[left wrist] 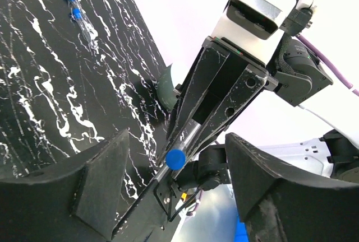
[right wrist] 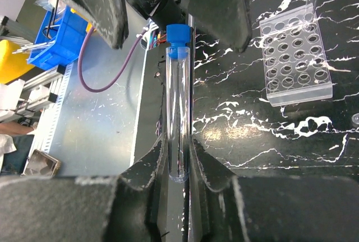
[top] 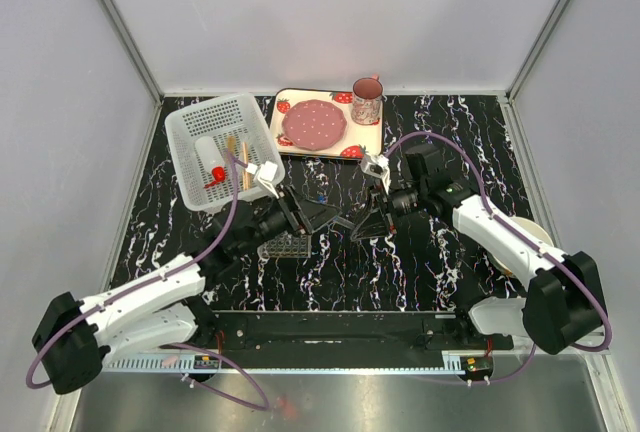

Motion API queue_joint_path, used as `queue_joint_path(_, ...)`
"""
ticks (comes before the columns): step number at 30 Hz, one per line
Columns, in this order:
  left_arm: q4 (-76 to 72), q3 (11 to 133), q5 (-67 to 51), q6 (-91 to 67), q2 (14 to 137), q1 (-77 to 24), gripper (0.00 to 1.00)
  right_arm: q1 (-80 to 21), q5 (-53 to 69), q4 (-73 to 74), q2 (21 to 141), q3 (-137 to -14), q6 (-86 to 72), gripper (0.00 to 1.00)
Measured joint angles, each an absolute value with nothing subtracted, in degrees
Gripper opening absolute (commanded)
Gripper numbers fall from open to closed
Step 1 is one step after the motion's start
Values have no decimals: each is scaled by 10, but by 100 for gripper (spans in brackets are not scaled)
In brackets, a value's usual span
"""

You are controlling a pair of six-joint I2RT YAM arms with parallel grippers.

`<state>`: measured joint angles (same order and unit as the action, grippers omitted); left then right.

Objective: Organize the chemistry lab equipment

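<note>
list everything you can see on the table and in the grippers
basket: one, white, far left
bottle: one, white, red cap, in the basket
wooden sticks: a few, tan, in the basket
tray: one, strawberry print, far middle
plate: one, pink, on the tray
mug: one, pink, tray's far right corner
tube rack: one, clear, mid table
loose tubes: two, blue-capped, on the table
held tube: one, blue-capped, pinched over mid table
bowl: one, cream, right edge, partly hidden
left gripper: one, black, open by the held tube's cap
right gripper: one, black, shut on the held tube

White arms (top: 140, 297) w/ blk joints (top: 562, 302), purple cables (top: 232, 214), blk end effectors (left wrist: 179, 197) (right wrist: 180, 152).
</note>
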<state>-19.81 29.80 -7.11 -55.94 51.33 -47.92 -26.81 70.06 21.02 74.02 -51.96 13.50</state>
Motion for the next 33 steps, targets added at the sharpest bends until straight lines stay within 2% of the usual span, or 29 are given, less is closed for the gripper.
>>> queue_joint_path(9,-254,298,-69,-590,576,-493,41,-250,707,158,740,-496,86,7)
queue_joint_path(17,-260,299,-61,-600,579,-499,34,-245,711,131,740,-483,62,8)
queue_joint_path(26,-185,335,-53,-572,579,-503,32,-245,711,126,740,-482,55,9)
queue_joint_path(33,-155,347,-53,-551,580,-503,18,-245,711,118,740,-478,53,12)
